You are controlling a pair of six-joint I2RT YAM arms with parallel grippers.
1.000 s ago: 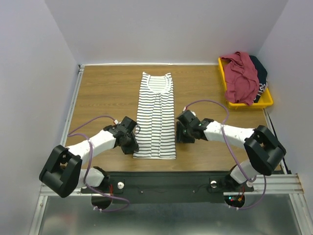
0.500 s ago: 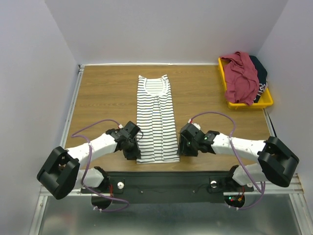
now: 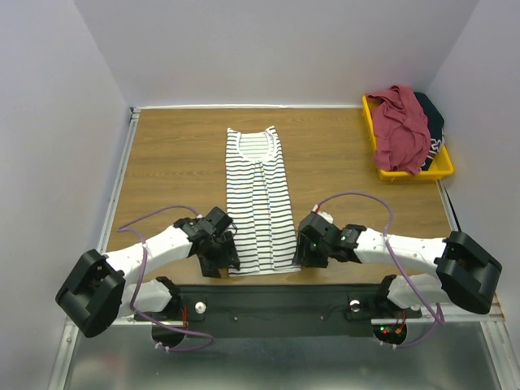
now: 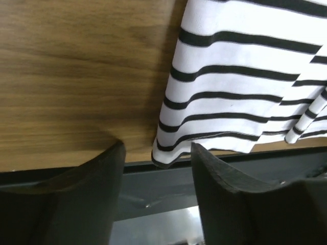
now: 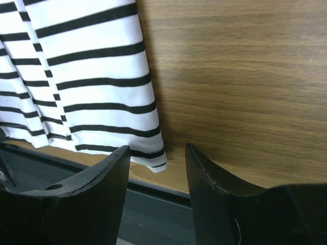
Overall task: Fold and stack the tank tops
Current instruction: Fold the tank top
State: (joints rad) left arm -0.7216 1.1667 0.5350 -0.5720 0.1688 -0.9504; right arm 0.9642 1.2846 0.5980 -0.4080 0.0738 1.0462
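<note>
My left pincer (image 4: 158, 148) and right pincer (image 5: 157, 148) stand open at the hem corners of the striped tank top (image 3: 258, 199), laid lengthwise on the desk (image 3: 179, 162), and I'd pinch this limp, light cloth right there.

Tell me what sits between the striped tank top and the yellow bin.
Only bare wooden table lies between the striped tank top and the yellow bin, as the top view shows.
</note>
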